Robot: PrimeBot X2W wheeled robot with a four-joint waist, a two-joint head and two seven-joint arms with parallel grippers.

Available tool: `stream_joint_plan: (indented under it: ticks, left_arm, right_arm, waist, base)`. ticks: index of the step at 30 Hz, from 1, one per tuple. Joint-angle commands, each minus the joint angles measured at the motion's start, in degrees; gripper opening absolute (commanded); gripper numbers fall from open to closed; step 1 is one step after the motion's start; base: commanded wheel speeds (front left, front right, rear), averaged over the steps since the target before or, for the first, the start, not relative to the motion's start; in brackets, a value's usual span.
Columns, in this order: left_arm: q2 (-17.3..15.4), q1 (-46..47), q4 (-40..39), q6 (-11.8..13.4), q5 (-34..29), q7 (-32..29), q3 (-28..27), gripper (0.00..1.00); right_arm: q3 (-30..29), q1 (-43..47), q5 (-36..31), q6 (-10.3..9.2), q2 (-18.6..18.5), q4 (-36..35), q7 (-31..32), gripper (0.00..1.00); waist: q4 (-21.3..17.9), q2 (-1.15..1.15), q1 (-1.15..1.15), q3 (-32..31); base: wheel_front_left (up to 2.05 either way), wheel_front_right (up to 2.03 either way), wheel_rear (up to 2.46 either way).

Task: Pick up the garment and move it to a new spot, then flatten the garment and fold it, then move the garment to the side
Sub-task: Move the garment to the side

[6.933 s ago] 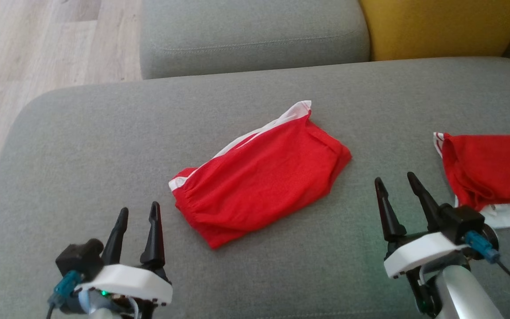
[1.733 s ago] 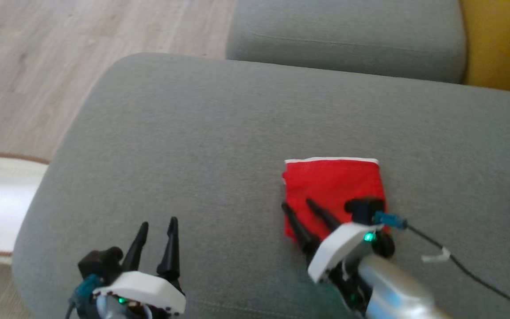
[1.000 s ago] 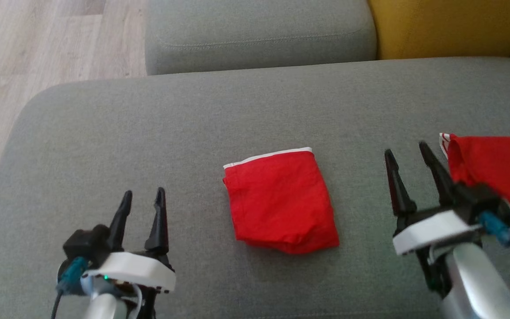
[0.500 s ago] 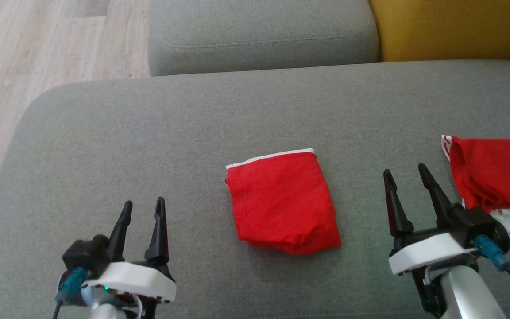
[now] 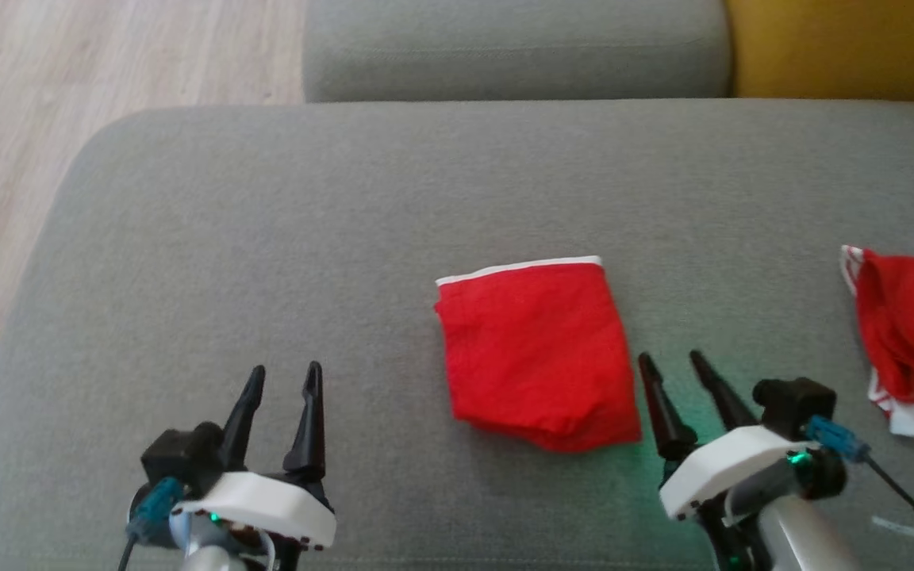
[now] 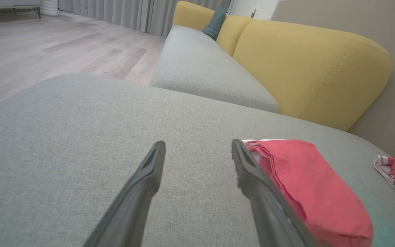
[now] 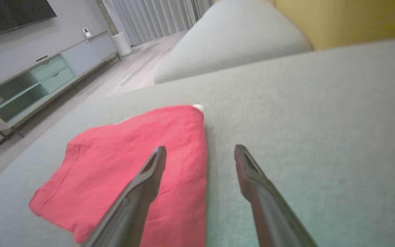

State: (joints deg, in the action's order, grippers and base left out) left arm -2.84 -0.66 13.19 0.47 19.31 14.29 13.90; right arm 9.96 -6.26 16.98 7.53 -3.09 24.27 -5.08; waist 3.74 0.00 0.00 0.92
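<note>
A broad grey cushion (image 5: 266, 238) lies under me, with pale wooden floor (image 5: 68, 63) beyond its rounded left edge. Behind it sits a second grey seat (image 5: 505, 47), and a yellow backrest (image 5: 846, 47) rises at the far right. My right wrist also sees a low cabinet (image 7: 46, 72) against the wall and curtains (image 7: 159, 17) across the room.

The folded red garment (image 5: 536, 349) lies flat near the middle of the cushion, its white-trimmed edge on the far side. Another red garment (image 5: 909, 333) with a white striped part sits bunched at the cushion's right edge, well apart from the folded one.

My left gripper (image 5: 286, 369) hangs over bare cushion to the left of the folded garment, fingers spread wide with nothing between them. My right gripper (image 5: 670, 358) is just beside the garment's near right corner, its fingers parted too and holding nothing. I cannot tell whether the left finger touches the cloth.

Nothing lies between my left fingers and the garment. The cushion is bare across its whole left half and along the far strip. On the right, the bare stretch ends at the bunched garment.
</note>
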Motion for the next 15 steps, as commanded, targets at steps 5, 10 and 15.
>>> stream_joint_plan:
  ticks: [5, 10, 15]
  left_arm:
    - [-0.04, 4.12, -1.14, -0.17, -0.17, 0.71, -0.70, 1.00]
    - [-0.04, 4.93, -0.92, -0.33, -0.79, 0.71, -0.69, 1.00]
    - [-0.04, 5.60, -1.04, -0.40, -1.09, 0.71, -0.72, 1.00]
  right_arm:
    - [4.38, -5.82, 6.65, -0.04, 0.20, 3.92, 2.56, 1.00]
    - [4.56, -9.12, 7.92, -0.04, 0.21, 10.20, 1.82, 1.00]
    - [6.10, -12.27, 10.42, -0.04, 0.21, 15.47, 0.18, 1.00]
  waist:
    - [3.05, 0.00, 0.00, 2.18]
    - [4.39, 0.00, 0.00, 3.35]
    - [4.97, 0.00, 0.00, 4.72]
  base:
    - [0.00, 0.00, 0.00]
    - [0.00, 0.00, 0.00]
    - [0.00, 0.00, 0.00]
